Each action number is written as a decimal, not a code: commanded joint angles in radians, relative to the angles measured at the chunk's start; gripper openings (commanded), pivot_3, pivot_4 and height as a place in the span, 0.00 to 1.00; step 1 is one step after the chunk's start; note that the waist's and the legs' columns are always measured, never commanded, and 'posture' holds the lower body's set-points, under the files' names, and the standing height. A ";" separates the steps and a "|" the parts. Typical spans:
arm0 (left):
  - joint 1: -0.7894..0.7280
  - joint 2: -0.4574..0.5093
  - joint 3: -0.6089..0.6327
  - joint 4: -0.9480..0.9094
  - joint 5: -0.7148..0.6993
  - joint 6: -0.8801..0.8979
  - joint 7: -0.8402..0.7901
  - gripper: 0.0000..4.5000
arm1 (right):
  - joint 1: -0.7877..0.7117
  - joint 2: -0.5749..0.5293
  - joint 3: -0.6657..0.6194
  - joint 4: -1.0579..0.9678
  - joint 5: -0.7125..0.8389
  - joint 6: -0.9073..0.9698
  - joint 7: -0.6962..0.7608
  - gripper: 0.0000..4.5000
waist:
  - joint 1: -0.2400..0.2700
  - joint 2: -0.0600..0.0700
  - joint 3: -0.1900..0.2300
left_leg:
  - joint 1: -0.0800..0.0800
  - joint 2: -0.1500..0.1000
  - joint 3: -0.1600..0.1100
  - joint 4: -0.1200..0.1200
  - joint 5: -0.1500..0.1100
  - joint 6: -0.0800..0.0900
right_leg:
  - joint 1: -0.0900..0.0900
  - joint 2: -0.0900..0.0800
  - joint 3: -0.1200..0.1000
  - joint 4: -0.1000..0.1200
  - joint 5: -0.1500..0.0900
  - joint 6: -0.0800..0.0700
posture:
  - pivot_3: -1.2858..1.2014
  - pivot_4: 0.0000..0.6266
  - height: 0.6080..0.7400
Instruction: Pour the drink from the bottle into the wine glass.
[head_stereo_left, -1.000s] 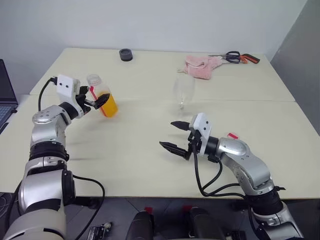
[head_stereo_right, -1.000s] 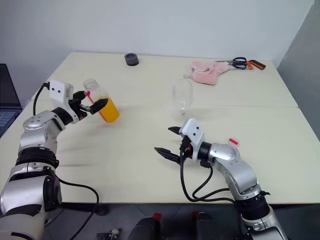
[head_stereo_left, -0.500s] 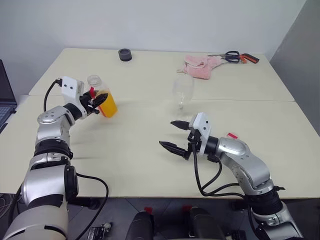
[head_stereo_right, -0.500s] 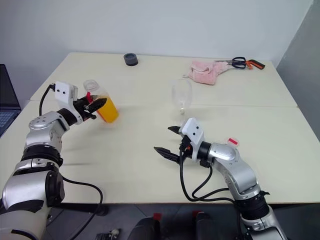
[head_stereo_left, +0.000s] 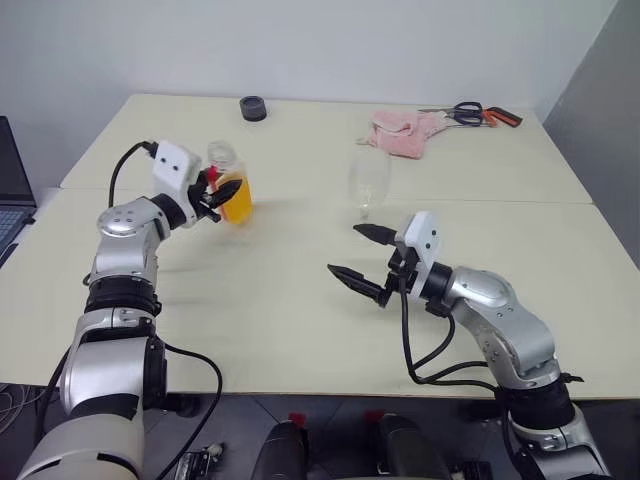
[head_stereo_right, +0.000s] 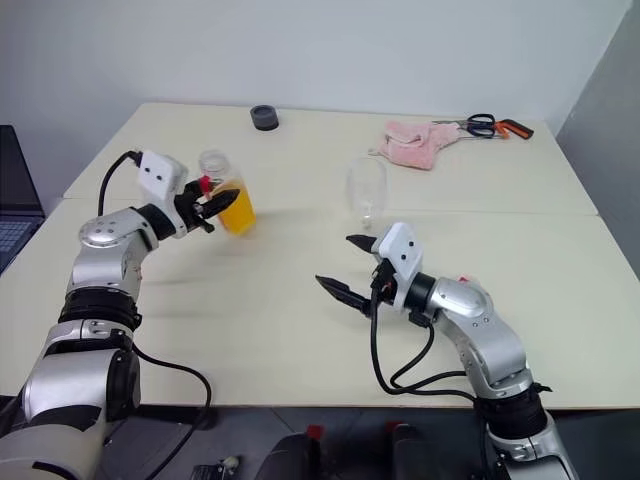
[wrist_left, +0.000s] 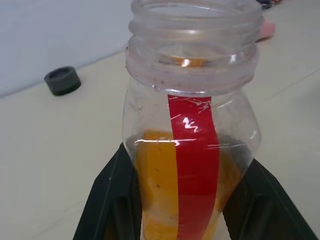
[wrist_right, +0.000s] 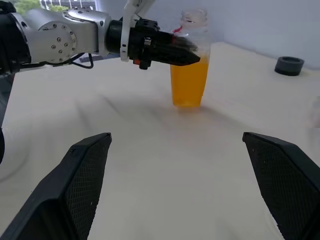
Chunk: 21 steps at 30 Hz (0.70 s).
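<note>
My left gripper (head_stereo_left: 222, 192) is closed on the bottle (head_stereo_left: 232, 186), with one black finger on each side of its body. The bottle stands upright at the left side of the table (head_stereo_left: 300, 300), a little toward the far half; I cannot tell if its base touches the surface or is just above it. The bottle has no cap on it, and its mouth is open at the top. In my left wrist view I see the red strip (wrist_left: 192, 165) going down the side that faces me, and the drink (wrist_left: 160, 190) fills about the lower half of the bottle. The drink is bright orange and not transparent.

My right gripper (head_stereo_left: 365, 255) is wide open and holds nothing. It is above the table, nearer to me than the bottle and to the right of it, and its fingers point toward the left. In my right wrist view the bottle appears between the two spread fingers, well apart from them.

The wine glass (head_stereo_left: 368, 182) stands upright on the table, to the right of the bottle and just beyond my right gripper. It looks empty.

At the far edge of the table lie a small dark round thing (head_stereo_left: 252, 108), a pink cloth (head_stereo_left: 403, 133), and scissors (head_stereo_left: 470, 113) just right of the cloth.
</note>
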 joint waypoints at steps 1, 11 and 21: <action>-0.072 -0.020 -0.040 -0.113 0.044 -0.049 0.045 0.36 | 0.004 -0.022 -0.062 -0.069 0.017 -0.014 -0.029 1.00 | 0.002 0.000 0.000 | 0.000 0.000 0.000 0.000 0.000 0.000 | 0.000 0.000 0.000 0.000 0.000 0.000 | 0.52 0.24 1.00; -0.209 -0.115 -0.143 -0.111 0.138 -0.139 0.092 0.36 | -0.013 -0.058 -0.141 -0.088 0.059 0.040 -0.085 1.00 | -0.003 0.000 0.000 | 0.000 0.000 0.001 0.000 0.000 0.000 | 0.000 0.000 0.001 0.000 0.000 0.000 | 0.52 0.24 1.00; -0.295 -0.153 -0.229 -0.030 0.253 -0.287 0.152 0.36 | -0.064 -0.019 -0.146 -0.037 0.019 0.043 -0.213 1.00 | -0.001 0.000 0.000 | -0.001 -0.001 0.002 0.000 0.000 0.000 | -0.001 0.000 0.002 0.000 0.000 0.000 | 0.52 0.24 1.00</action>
